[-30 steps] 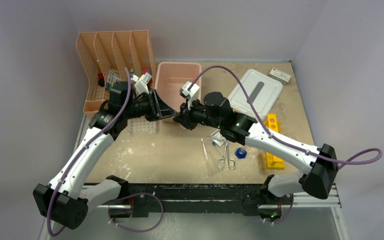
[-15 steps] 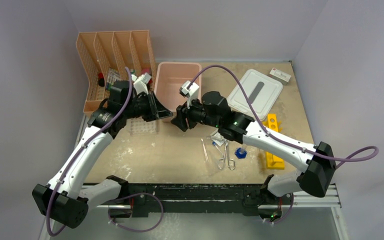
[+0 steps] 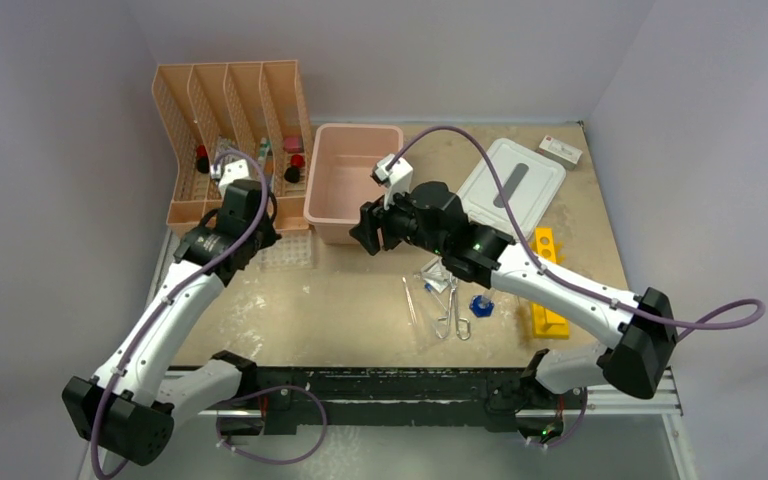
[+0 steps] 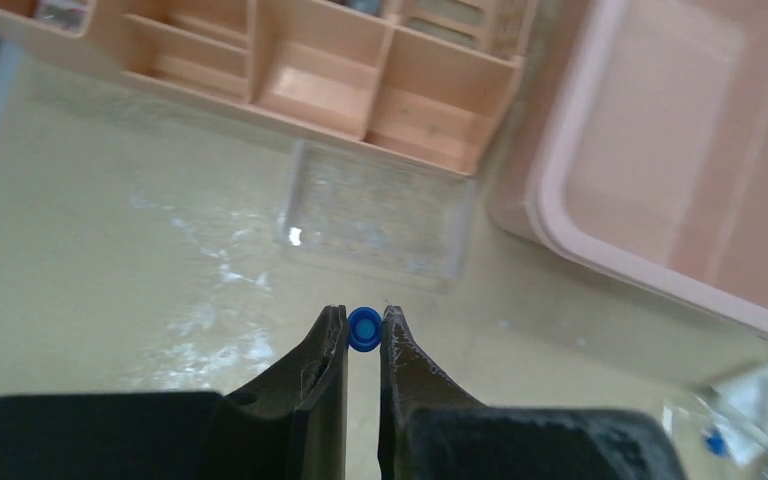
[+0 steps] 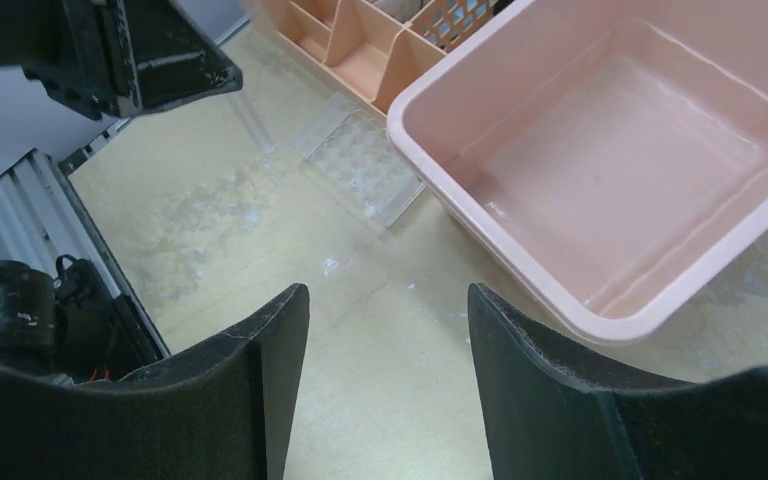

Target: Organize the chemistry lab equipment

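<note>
**Tube pinched in the left claw, tray straight ahead**

The left claw is clamped on the tube. Its blue cap faces the wrist view end-on, so the long axis runs away past the fingertips, down toward the bench. Just beyond the tips the clear tray lies flat, in front of the organizer and beside the bin. The left arm is stretched forward with its wrist tipped down, far nearer the tray than the right. The right claw hangs spread wide and empty by the bin's near corner.
</note>
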### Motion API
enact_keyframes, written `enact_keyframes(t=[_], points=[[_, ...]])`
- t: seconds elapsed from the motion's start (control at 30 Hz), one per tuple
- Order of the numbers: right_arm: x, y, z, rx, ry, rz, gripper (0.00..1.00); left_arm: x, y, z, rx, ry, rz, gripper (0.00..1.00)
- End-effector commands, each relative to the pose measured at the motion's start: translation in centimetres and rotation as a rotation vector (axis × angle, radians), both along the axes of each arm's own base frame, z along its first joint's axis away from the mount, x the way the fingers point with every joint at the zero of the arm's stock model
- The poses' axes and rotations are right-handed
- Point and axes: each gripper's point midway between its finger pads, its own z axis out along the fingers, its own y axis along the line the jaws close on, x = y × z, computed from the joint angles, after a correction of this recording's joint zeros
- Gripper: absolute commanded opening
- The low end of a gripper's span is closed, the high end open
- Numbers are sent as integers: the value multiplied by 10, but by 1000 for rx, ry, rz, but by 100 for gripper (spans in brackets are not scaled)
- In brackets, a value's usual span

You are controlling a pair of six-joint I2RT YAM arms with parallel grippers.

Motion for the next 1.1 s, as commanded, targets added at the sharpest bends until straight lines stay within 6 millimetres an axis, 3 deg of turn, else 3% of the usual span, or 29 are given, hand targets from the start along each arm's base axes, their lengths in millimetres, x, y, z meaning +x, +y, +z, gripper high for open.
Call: enact_keyframes(t=[0.0, 0.23, 0.37, 0.5, 0.9, 1.07], points=[[11, -13, 21, 59, -51, -93, 62, 11, 47, -4, 152, -140, 222, 0], [15, -21, 14, 54, -42, -121, 62, 38, 57, -24, 185, -206, 351, 0], [20, -29, 12, 50, -44, -152, 62, 36, 68, -44, 217, -178, 451, 0], [23, -35, 10, 52, -41, -172, 62, 38, 64, -62, 178, -192, 457, 0], [27, -36, 5, 28, -27, -153, 62, 63, 51, -75, 130, -254, 429, 0], [31, -37, 5, 21, -26, -157, 62, 63, 58, -84, 168, -247, 470, 0]])
